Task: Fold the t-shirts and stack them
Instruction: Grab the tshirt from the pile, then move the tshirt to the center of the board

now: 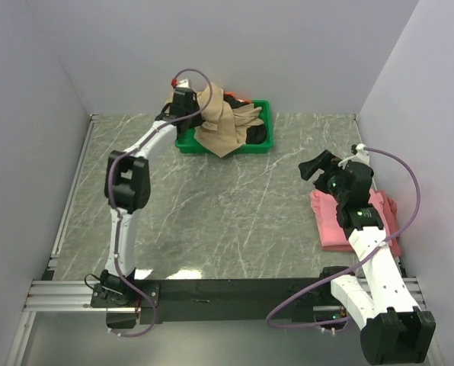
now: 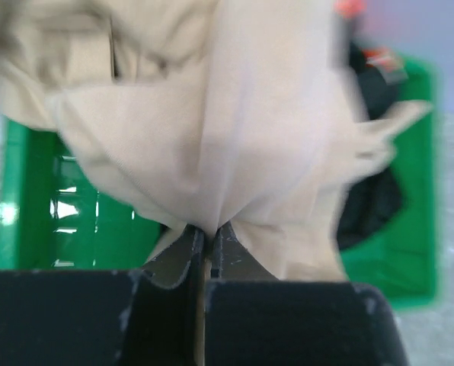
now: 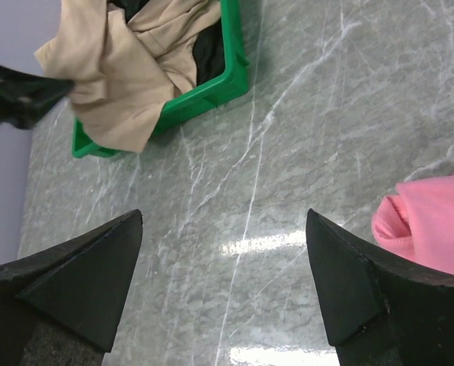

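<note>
My left gripper [image 1: 199,101] is shut on the tan t-shirt [image 1: 225,122] and holds it lifted over the green tray [image 1: 263,146] at the table's far middle. In the left wrist view the tan t-shirt [image 2: 234,114] hangs bunched from the closed left gripper [image 2: 208,232]. A black t-shirt [image 1: 259,136] and a scrap of orange cloth [image 1: 242,97] lie in the tray. A folded pink t-shirt [image 1: 330,225] lies at the right, partly under my right arm. My right gripper [image 1: 322,167] is open and empty above the table, left of the pink t-shirt [image 3: 433,225].
The green tray [image 3: 212,88] also shows in the right wrist view with the tan t-shirt [image 3: 120,76] draped over its edge. Grey marble tabletop [image 1: 227,213] lies between the arms. White walls close in the back and sides.
</note>
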Available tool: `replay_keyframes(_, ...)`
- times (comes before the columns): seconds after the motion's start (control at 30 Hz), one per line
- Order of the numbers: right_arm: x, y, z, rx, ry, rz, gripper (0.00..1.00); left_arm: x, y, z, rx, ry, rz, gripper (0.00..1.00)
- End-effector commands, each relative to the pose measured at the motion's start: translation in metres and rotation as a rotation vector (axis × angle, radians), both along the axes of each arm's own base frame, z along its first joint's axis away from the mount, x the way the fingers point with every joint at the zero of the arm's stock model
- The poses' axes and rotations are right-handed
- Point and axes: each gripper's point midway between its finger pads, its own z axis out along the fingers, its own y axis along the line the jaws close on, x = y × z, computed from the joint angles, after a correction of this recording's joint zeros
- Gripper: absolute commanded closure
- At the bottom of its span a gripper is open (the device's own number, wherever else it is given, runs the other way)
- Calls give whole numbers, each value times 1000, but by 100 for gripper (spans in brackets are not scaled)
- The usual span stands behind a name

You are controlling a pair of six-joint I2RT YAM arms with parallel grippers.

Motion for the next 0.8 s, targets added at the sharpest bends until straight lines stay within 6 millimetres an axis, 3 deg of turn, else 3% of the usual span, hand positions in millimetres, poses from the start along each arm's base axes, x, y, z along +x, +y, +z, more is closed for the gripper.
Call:
replay_keyframes(0.0,1,4,12,3,-62,26,7,-21,3,175,-75,-345,-46,100)
replay_keyframes(0.03,0,4,16,1,-87,30,7,-30,4,177,-78,-348,-54,100)
replay_keyframes(0.07,-2,4,17,-2,-97,34,7,-37,5,192,-88,-374,-64,100)
replay_keyframes(0.1,-4,5,13,1,-98,35,7,-52,7,226,-111,-428,-81,100)
replay_keyframes(0.17,-6,2,19,7,-128,19,7,-70,7,250,-126,-462,-108,100)
replay_keyframes(0.2,-8,3,20,11,-134,22,7,-89,7,282,-151,-517,-137,100)
replay_keyframes(0.27,-12,7,27,14,-156,44,7,-111,4,305,-170,-557,-166,100)
replay_keyframes(0.3,-13,8,28,15,-158,53,7,-132,6,333,-186,-607,-183,100)
replay_keyframes(0.37,-17,10,27,14,-151,62,7,-159,-2,353,-193,-631,-206,100)
replay_keyframes(0.4,-18,10,28,13,-151,63,7,-182,0,377,-203,-675,-219,100)
replay_keyframes(0.47,-21,8,26,11,-136,58,7,-213,-14,389,-215,-694,-265,100)
replay_keyframes(0.5,-23,8,27,11,-139,58,7,-240,-13,410,-239,-740,-286,99)
replay_keyframes(0.57,-26,10,27,12,-134,65,7,-277,-31,422,-285,-766,-377,99)
replay_keyframes(0.6,-28,10,29,13,-142,68,7,-299,-29,437,-313,-795,-399,99)
replay_keyframes(0.63,-30,12,28,15,-136,75,7,-321,-39,446,-347,-807,-464,100)
replay_keyframes(0.77,-38,13,33,12,-148,86,7,-385,-47,478,-466,-852,-637,99)
